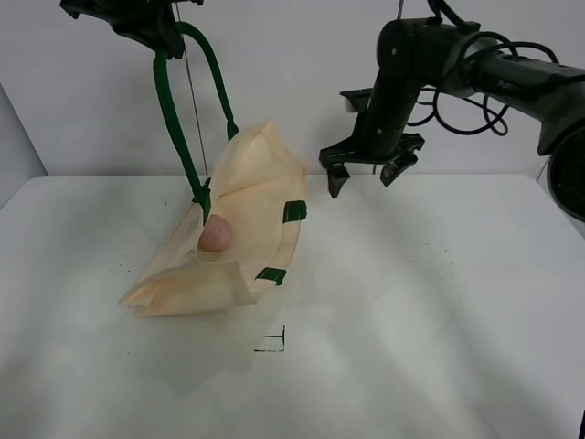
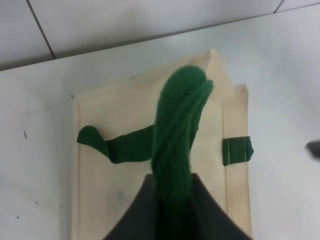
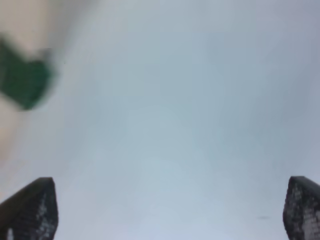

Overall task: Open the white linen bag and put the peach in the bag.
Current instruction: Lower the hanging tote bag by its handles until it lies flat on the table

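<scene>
1. Lower centre of the exterior high frame: small black mark (image 1: 274,343) on the white table (image 1: 439,347), just in front of the bag.
2. Centre-left: white linen bag (image 1: 251,197) half lifted, low end on the table, mouth pulled open. The peach (image 1: 216,235) sits in the mouth with cloth around it; only this view shows it.
3. Green tabs (image 1: 293,212) on the bag's right edge; right wrist view shows one only as a blur.
4. Upper centre-right: right gripper (image 1: 364,180) hangs above the table, near the bag, fingers spread wide and empty. Wrist view agrees.
5. Upper left: left gripper (image 1: 160,41) clamped on the green handle (image 1: 174,110), raised high. Left wrist view shows that pinch close up.
</scene>
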Robot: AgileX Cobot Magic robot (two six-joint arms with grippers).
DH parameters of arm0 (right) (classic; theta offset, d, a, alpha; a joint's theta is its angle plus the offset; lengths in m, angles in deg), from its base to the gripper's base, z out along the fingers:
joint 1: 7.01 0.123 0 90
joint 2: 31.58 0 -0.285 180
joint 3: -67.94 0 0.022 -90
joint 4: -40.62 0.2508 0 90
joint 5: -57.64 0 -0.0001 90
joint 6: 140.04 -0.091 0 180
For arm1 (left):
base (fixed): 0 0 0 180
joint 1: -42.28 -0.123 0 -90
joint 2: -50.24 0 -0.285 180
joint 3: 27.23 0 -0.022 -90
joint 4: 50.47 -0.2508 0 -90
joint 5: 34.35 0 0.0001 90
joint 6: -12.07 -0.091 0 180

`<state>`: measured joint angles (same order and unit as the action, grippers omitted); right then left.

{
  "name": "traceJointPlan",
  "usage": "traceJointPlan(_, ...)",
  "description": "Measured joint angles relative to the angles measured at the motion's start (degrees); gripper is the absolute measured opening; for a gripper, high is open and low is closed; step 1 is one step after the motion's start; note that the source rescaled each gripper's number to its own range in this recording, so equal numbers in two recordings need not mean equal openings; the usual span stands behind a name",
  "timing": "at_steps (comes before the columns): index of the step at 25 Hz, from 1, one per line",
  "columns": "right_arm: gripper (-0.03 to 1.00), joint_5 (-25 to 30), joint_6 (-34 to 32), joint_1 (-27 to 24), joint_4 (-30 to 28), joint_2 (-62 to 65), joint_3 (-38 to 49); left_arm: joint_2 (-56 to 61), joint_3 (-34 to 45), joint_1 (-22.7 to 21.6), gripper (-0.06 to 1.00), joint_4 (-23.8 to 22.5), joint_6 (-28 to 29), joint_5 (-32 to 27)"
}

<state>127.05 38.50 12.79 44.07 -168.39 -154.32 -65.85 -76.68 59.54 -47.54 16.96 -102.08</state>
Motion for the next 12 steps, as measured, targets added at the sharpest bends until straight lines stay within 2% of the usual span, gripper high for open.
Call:
traceJointPlan(7,1.00,0.0,0.3,-13.2,-0.9,0.0,0.0,0.0,0.0,0.0,0.00,0.0,0.0,0.0)
traceJointPlan(12,1.00,0.0,0.3,-17.4,-0.9,0.0,0.0,0.0,0.0,0.0,0.00,0.0,0.0,0.0)
